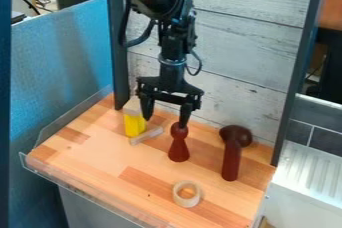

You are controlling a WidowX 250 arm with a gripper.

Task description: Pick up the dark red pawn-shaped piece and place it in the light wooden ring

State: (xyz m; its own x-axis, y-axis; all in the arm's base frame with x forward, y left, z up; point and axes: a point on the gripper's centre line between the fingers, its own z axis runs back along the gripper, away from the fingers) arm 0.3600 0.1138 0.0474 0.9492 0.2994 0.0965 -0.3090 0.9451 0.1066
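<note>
Two dark red pieces, a pawn shape (pixel 178 149) and a round-headed post (pixel 231 161), sit on the clear-rimmed desk (pixel 100 167), whose wood shows through a pale ring (pixel 180 200). The hand (pixel 165 121) is wide open and empty, one fingertip at the pawn shape's top, near a yellow block (pixel 134 125) and pale stick (pixel 146 136)

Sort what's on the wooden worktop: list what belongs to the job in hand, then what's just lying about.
In hand, judging by position:
black gripper, open
dark red pin-shaped piece, upright, nearest one fingertip

Apparently just lying about:
yellow block
small pale wooden piece, beside the block
dark red mallet-shaped piece
pale ring
</note>
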